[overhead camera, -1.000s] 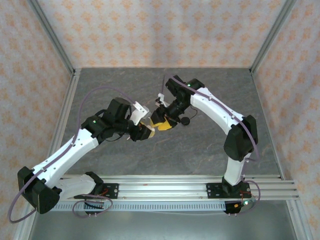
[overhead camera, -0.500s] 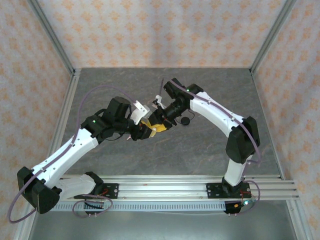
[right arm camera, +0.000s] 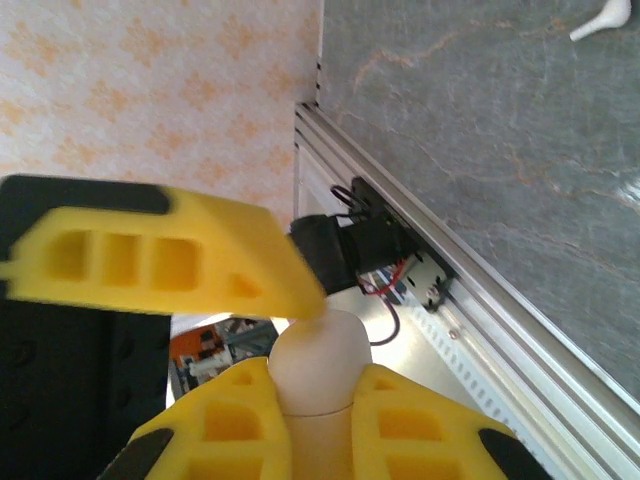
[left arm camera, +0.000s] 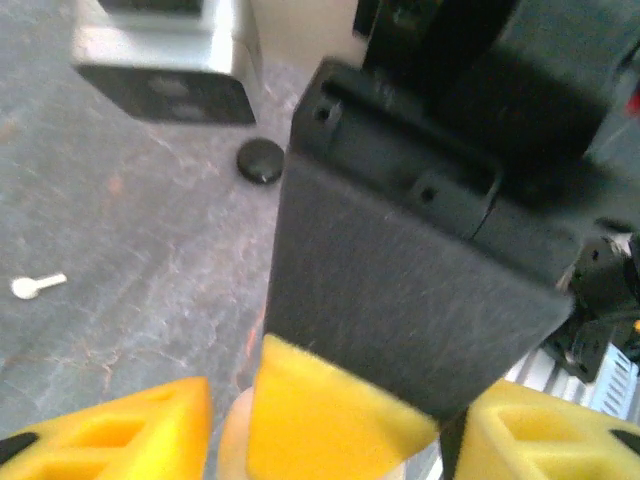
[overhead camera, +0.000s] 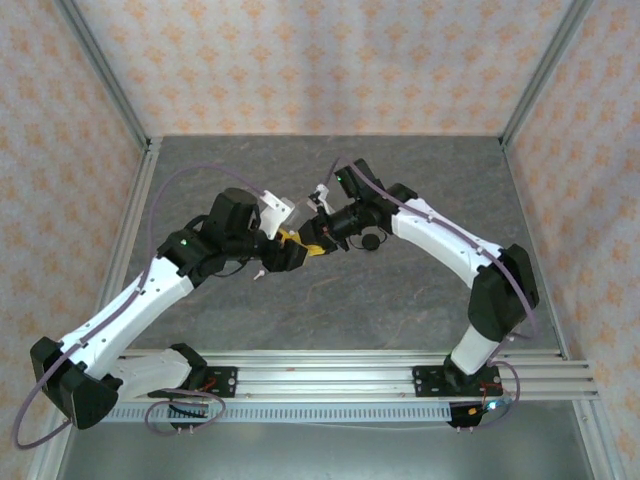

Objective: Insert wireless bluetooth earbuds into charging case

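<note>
My right gripper (right arm camera: 320, 420) is shut on a cream capsule-shaped charging case (right arm camera: 322, 365), which stands up between its yellow fingers (right arm camera: 225, 425). Both grippers meet above the table's middle, the left gripper (overhead camera: 288, 243) against the right gripper (overhead camera: 314, 246). One yellow left fingertip (right arm camera: 160, 262) touches the case's rounded top. My left gripper (left arm camera: 335, 440) is open, its fingers (left arm camera: 100, 435) straddling the right gripper's black-and-yellow finger and the case (left arm camera: 236, 440). One white earbud (left arm camera: 37, 286) lies on the table, the same white earbud (right arm camera: 601, 18) below the case. The other earbuds are out of view.
A small black round object (overhead camera: 372, 241) lies on the grey table (overhead camera: 400, 300) just right of the grippers; I cannot tell whether it is an earbud. A blurred pale box (left arm camera: 160, 60) shows beyond it. The aluminium rail (overhead camera: 330, 375) runs along the near edge.
Both grippers have shifted slightly left and toward the back while staying together. The right arm has stretched out further and the right wrist has turned.
</note>
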